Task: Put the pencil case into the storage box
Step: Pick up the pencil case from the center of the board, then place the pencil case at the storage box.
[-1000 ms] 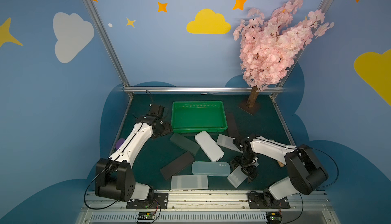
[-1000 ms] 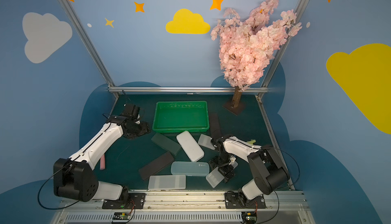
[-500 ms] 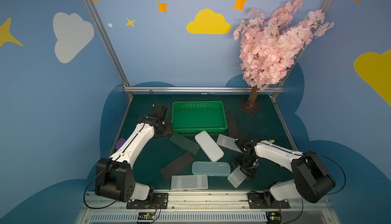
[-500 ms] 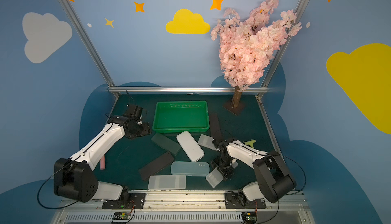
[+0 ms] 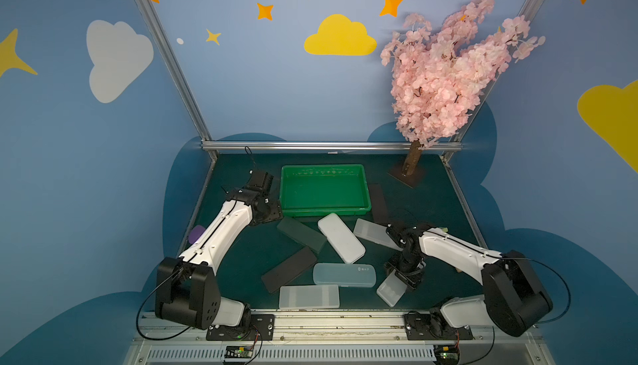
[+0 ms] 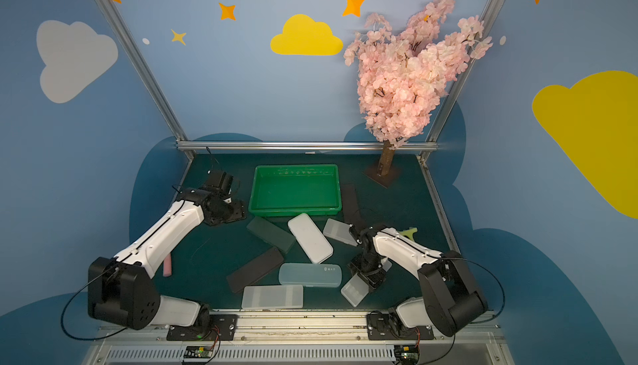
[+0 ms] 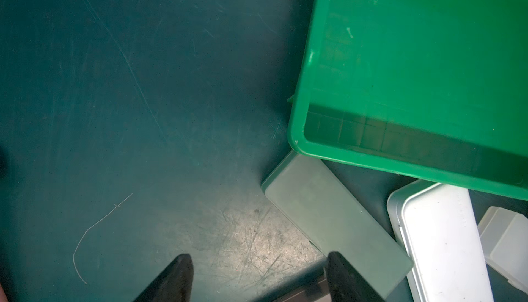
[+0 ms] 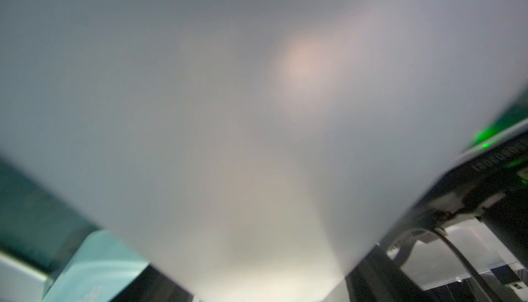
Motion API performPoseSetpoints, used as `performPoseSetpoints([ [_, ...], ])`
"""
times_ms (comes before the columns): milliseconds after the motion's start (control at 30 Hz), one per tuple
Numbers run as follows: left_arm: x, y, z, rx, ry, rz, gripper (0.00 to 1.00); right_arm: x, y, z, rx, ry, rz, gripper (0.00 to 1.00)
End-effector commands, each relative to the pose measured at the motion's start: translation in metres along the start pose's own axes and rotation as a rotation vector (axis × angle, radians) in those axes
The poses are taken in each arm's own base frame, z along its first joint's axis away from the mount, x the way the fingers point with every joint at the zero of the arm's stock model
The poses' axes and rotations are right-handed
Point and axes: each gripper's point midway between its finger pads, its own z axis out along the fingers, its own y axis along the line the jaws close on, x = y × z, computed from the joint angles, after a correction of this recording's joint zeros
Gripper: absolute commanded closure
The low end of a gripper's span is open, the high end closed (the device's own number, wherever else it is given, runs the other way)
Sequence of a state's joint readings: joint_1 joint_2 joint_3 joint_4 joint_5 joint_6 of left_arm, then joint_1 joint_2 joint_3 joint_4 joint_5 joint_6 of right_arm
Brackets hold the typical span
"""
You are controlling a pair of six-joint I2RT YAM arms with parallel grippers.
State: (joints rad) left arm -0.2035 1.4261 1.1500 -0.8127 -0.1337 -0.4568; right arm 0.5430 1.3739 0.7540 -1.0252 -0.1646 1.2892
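In a top view, the frosted pencil case (image 5: 390, 292) is seen under the right gripper (image 5: 400, 280), well apart from the storage box (image 5: 324, 211). Left wrist view: the left gripper (image 7: 258, 255) is seen apart, empty. Right wrist view: clamping cannot be told; a centred, firm hold is advised before lifting.

1. Left arm (image 5: 226, 228): a glossy white tapered shell with a thin dark seam line along it, capped at each end by black joint blocks.
2. Right arm (image 5: 455, 249): the same white shell and black joints, ending in a bulky, rounded black shoulder housing (image 5: 514, 290).
3. A thin black cable (image 5: 137, 315) loops out beside each shoulder; small round holes dot the side of the left one.
4. Black base plates (image 5: 241, 325) with screw heads carry white motor bodies.
5. Left gripper (image 7: 258, 255): two black wedge-shaped fingers.
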Motion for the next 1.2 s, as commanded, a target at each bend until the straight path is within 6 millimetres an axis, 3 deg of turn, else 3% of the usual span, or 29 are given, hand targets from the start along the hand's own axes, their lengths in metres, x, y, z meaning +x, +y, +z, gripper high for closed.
performPoseSetpoints([
  [0,-0.006,-0.001,-0.004,-0.010,-0.007,0.016,0.23,0.005,-0.005,-0.035,0.001,-0.035,-0.109,0.38],
  [100,-0.009,-0.002,-0.005,-0.011,-0.013,0.017,0.24,0.009,0.003,-0.068,-0.041,-0.067,-0.224,0.39],
  [233,-0.013,-0.002,-0.007,-0.016,-0.023,0.022,0.23,0.007,0.031,-0.115,-0.113,-0.149,-0.427,0.39],
  [400,-0.017,-0.001,-0.010,-0.024,-0.038,0.016,0.23,-0.010,0.091,-0.163,-0.162,-0.276,-0.639,0.40],
  [533,-0.016,0.002,-0.016,-0.027,-0.050,0.010,0.23,-0.021,0.154,-0.188,-0.187,-0.332,-0.759,0.39],
  [733,-0.007,0.009,-0.025,-0.034,-0.058,-0.006,0.23,-0.053,0.227,-0.205,-0.181,-0.491,-0.833,0.40],
  [900,0.009,0.015,-0.029,-0.026,-0.056,-0.034,0.23,-0.080,0.280,-0.203,-0.222,-0.621,-0.860,0.40],
  [1167,0.019,0.024,-0.034,-0.033,-0.085,-0.064,0.23,-0.109,0.325,-0.187,-0.201,-0.698,-0.826,0.39],
])
